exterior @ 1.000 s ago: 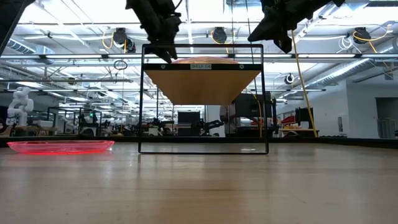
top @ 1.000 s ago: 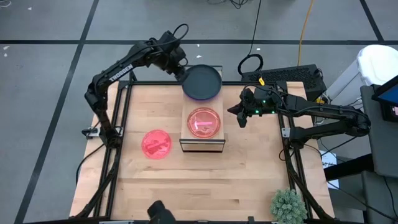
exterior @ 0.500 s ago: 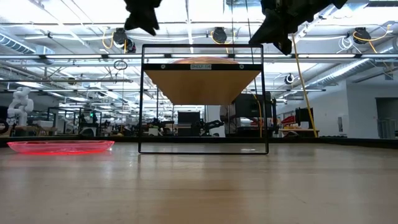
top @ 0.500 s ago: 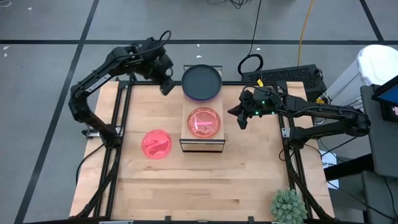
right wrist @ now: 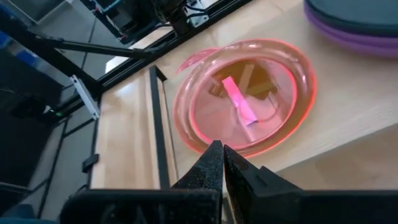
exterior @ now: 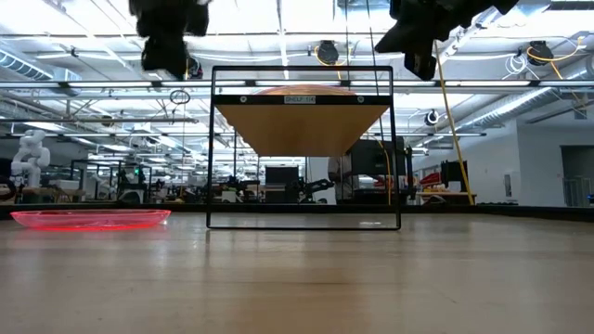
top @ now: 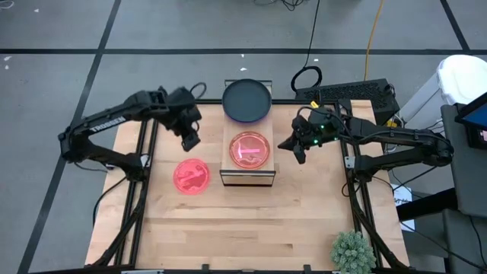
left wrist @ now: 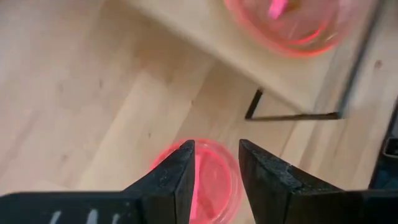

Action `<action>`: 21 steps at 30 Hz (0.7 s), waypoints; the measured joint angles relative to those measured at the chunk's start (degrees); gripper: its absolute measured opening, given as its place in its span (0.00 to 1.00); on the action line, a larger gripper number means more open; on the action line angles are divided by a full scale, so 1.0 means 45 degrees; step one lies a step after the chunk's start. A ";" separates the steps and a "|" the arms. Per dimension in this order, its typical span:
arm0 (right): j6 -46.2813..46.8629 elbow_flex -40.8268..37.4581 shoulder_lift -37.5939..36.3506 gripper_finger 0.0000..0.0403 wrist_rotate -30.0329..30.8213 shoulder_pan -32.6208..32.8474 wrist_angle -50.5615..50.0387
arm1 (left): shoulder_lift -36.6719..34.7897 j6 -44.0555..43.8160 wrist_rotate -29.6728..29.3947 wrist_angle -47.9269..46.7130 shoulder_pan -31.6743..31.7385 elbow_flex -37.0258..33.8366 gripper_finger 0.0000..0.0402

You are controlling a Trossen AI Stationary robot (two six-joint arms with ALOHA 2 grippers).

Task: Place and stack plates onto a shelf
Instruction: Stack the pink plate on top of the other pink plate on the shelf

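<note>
the left gripper (top: 190, 139) hangs empty, fingers (left wrist: 180, 174) spread, above the desk's (top: 251, 221) pink plate (top: 190, 176), whose near edge they hide in its wrist view, while the right gripper (top: 297, 152), fingers pressed together, waits beside the shelf (top: 247, 173).

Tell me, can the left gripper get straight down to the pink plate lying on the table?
Probably yes. The left gripper hangs open high above and behind the pink plate, with bare table around it and the shelf off to the side.

wood table (top: 251, 221): shelf (top: 247, 179) at centre carrying one pink plate (top: 249, 149); second pink plate (top: 191, 176) at its 9 o'clock; dark plate stack (top: 246, 100) at 12; plant (top: 351, 253) near 4.
</note>
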 joint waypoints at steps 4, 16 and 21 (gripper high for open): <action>0.1107 0.0000 0.0000 0.00 -0.0118 0.0422 0.0004 | -0.0034 -0.0911 0.0250 0.0725 -0.0015 -0.2218 0.37; 0.0860 0.0000 0.0000 0.00 -0.0336 0.1389 -0.0006 | 0.0088 -0.3485 -0.0219 0.1251 -0.0010 -0.7223 0.62; 0.0551 0.0000 0.0000 0.00 -0.0331 0.1389 -0.0006 | 0.0093 -0.4161 -0.0602 0.2165 -0.0010 -0.8104 0.62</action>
